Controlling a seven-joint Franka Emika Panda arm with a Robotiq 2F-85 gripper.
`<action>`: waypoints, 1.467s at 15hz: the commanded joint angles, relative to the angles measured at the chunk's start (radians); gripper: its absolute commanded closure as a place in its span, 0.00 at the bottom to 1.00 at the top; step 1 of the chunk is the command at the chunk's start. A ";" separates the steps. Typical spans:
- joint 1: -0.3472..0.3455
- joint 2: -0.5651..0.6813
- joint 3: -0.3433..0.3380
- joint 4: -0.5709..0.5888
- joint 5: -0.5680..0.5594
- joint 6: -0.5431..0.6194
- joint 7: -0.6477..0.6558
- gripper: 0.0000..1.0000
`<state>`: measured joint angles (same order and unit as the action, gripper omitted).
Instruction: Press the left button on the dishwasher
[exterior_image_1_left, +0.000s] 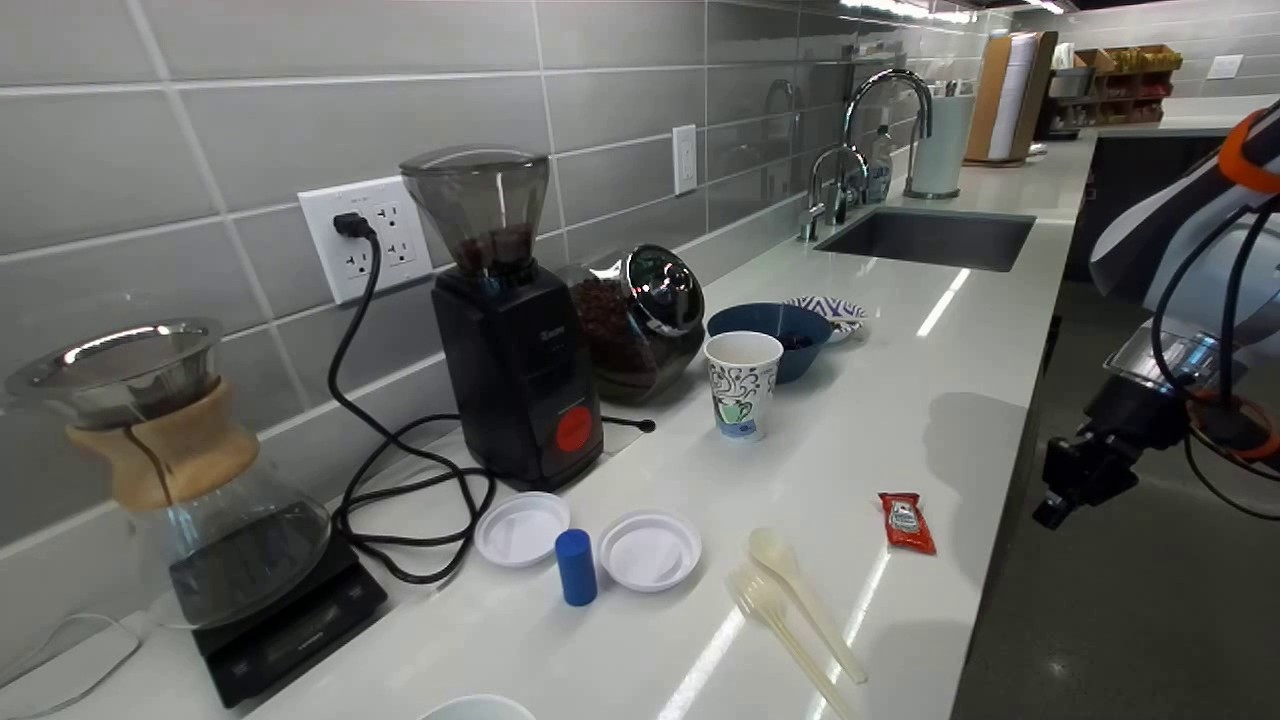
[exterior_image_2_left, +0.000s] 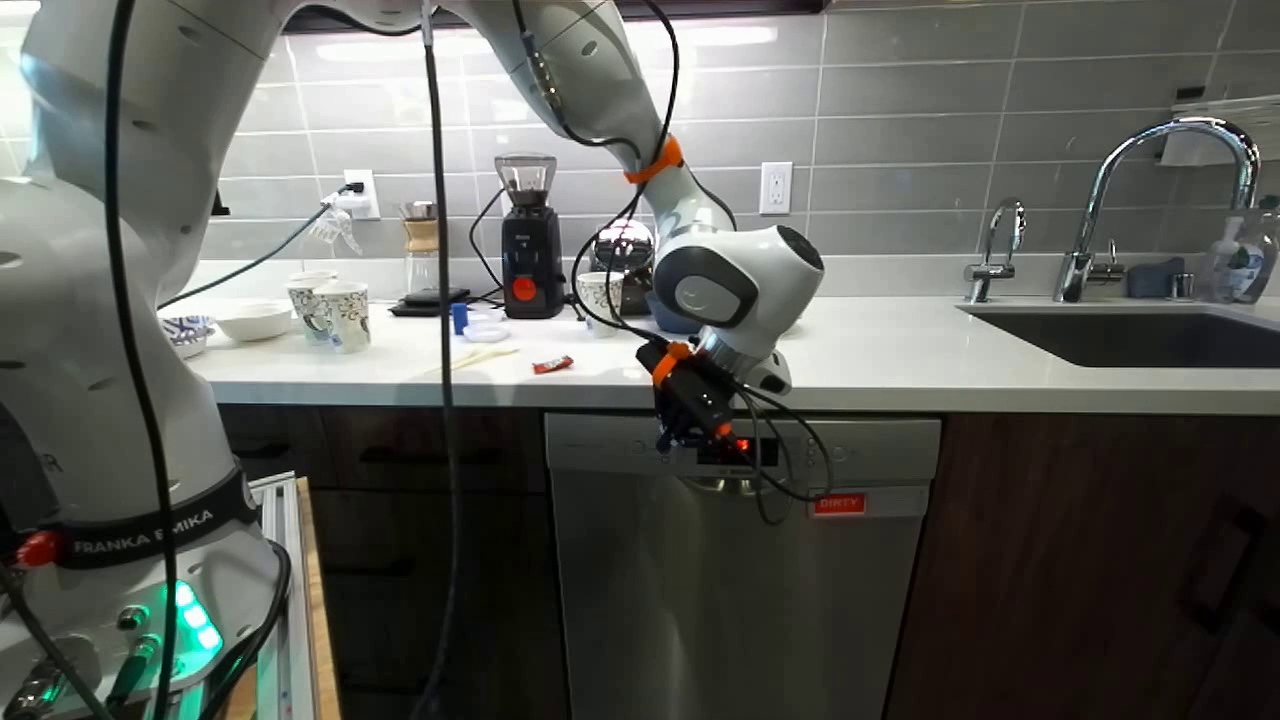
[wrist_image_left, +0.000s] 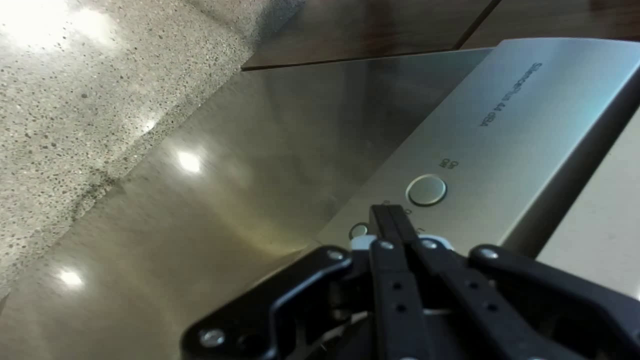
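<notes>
The steel dishwasher (exterior_image_2_left: 740, 590) stands under the counter in an exterior view, with a lit red display on its top control strip. In the wrist view a large round button (wrist_image_left: 426, 190) with On/Off lettering sits on the silver panel (wrist_image_left: 505, 145). A smaller round button (wrist_image_left: 359, 230) is partly hidden beside my gripper (wrist_image_left: 387, 209). My black gripper is shut and empty, its fingertips together in front of the panel just below the large button in the picture. The gripper also shows in both exterior views (exterior_image_1_left: 1050, 515) (exterior_image_2_left: 665, 442). I cannot tell whether the tips touch the panel.
The white counter (exterior_image_2_left: 870, 350) overhangs the dishwasher, its front edge close to my wrist. A red packet (exterior_image_1_left: 907, 522), plastic cutlery, a paper cup (exterior_image_1_left: 742, 390) and a coffee grinder (exterior_image_1_left: 520, 370) stand or lie on it. A red DIRTY sign (exterior_image_2_left: 838, 503) is on the dishwasher. Cables hang from my wrist.
</notes>
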<state>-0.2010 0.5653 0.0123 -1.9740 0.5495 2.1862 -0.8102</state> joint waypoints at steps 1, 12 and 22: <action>-0.024 0.024 0.029 0.033 0.001 0.006 0.044 1.00; -0.026 0.047 0.049 0.040 0.006 0.036 0.098 1.00; -0.034 0.031 0.051 0.043 -0.016 -0.001 0.151 1.00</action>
<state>-0.2154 0.5948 0.0456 -1.9564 0.5481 2.2119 -0.6926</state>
